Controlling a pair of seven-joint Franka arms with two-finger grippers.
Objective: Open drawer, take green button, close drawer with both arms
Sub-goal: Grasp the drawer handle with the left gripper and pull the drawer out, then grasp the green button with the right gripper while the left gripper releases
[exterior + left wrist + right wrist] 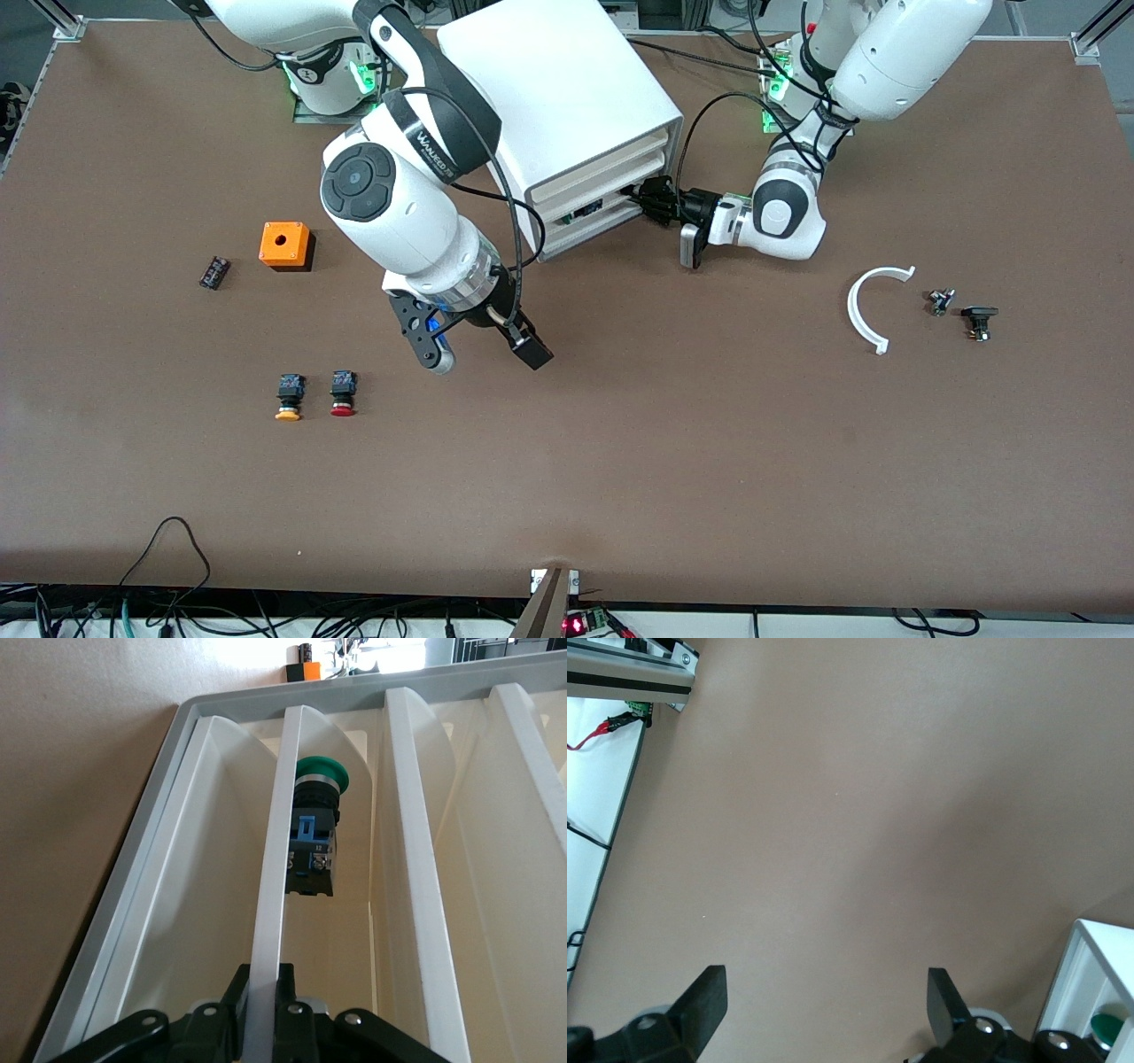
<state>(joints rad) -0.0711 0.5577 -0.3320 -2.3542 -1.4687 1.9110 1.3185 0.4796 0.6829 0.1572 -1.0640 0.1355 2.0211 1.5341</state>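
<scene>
The white cabinet (pixel 549 80) stands near the robots' bases. Its drawers are all still shut. My left gripper (pixel 640 199) is at one lower drawer's front, shut on its thin white front lip (pixel 266 904); the pinch shows in the left wrist view (pixel 263 992). The green-capped button (pixel 314 828) lies on its side in the drawer, a dark shape in the front view (pixel 586 212). My right gripper (pixel 478 347) hangs open and empty over bare table beside the cabinet (pixel 826 992). The green cap (pixel 1106 1028) peeks at the right wrist view's edge.
An orange box (pixel 284 244) and a small black part (pixel 213 272) lie toward the right arm's end. A yellow-orange-capped button (pixel 289 397) and a red-capped one (pixel 343 393) lie nearer the camera. A white curved piece (pixel 864 310) and two small parts (pixel 979 321) lie toward the left arm's end.
</scene>
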